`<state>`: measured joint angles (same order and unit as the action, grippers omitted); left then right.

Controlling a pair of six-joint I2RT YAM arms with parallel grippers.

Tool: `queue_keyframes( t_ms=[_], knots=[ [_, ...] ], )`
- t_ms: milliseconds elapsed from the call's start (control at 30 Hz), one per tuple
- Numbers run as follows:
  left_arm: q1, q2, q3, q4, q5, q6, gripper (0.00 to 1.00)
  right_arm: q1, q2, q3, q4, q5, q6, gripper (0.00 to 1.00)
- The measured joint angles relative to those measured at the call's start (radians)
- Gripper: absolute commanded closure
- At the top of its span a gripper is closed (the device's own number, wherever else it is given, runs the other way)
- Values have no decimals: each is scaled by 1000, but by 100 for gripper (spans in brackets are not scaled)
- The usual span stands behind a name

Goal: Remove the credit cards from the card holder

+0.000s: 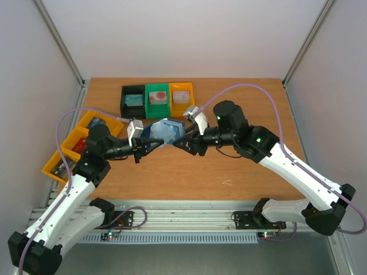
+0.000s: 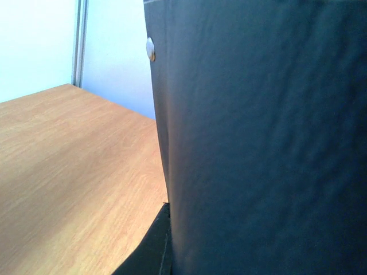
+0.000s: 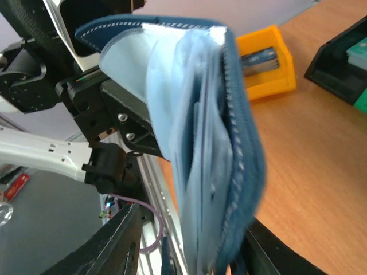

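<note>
Card holder (image 1: 167, 130) clamped in left pincer (image 1: 152, 143).

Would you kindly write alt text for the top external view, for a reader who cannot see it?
The left gripper and the right gripper meet at the open blue-grey card holder in the centre. Behind it a black bin, a green bin and an orange bin stand in a row; yellow bins sit at the left edge.

The left arm (image 1: 71, 192) and right arm (image 1: 298, 172) are both white shells with chunky black joints, and a lilac cable (image 1: 57, 129) loops along each one up from the base rail (image 1: 183, 215). Right arm's got little green lights (image 1: 259, 139) glowing. The left gripper (image 1: 152, 144), out at the end farthest from the base rail, has a black body with two silver screws (image 3: 119, 117).
</note>
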<state>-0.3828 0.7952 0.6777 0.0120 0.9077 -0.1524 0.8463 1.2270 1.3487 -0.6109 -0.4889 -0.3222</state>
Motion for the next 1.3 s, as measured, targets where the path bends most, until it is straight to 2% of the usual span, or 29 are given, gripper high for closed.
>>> queue_keyframes(
  t_ms=[200,333,433,467,533,567,667,867,967,1067,1133,1300],
  knots=[
    [0,0,0,29,32,-38,100,-44,-33,-6,-3,-13,-5,70],
    [0,0,0,30,53,-42,100,-44,-13,-6,-2,-14,-3,98],
    [3,0,-2,29,53,-42,100,-47,-6,-6,-3,-23,8,99],
    [3,0,-2,29,50,-42,96,-48,-6,-6,-3,-24,8,99],
    [3,-3,-2,28,31,-42,68,-52,-6,-6,-2,-25,10,99],
    [1,-5,-4,27,8,-40,59,-53,-6,-6,-1,-24,13,99],
    [-1,-17,-7,7,-183,-43,49,-61,-2,-5,-12,9,35,99],
    [5,-10,-7,-84,-701,15,46,-66,55,35,-91,186,124,99],
    [19,-7,-7,-116,-821,77,48,-54,135,120,-240,385,224,99],
    [19,-15,-7,-128,-777,123,55,-37,262,250,-416,589,306,99],
    [19,-19,-7,-125,-669,140,60,-16,370,353,-529,698,338,99],
    [-9,-19,-34,-54,-314,100,70,35,502,448,-597,707,354,99]
  ],
)
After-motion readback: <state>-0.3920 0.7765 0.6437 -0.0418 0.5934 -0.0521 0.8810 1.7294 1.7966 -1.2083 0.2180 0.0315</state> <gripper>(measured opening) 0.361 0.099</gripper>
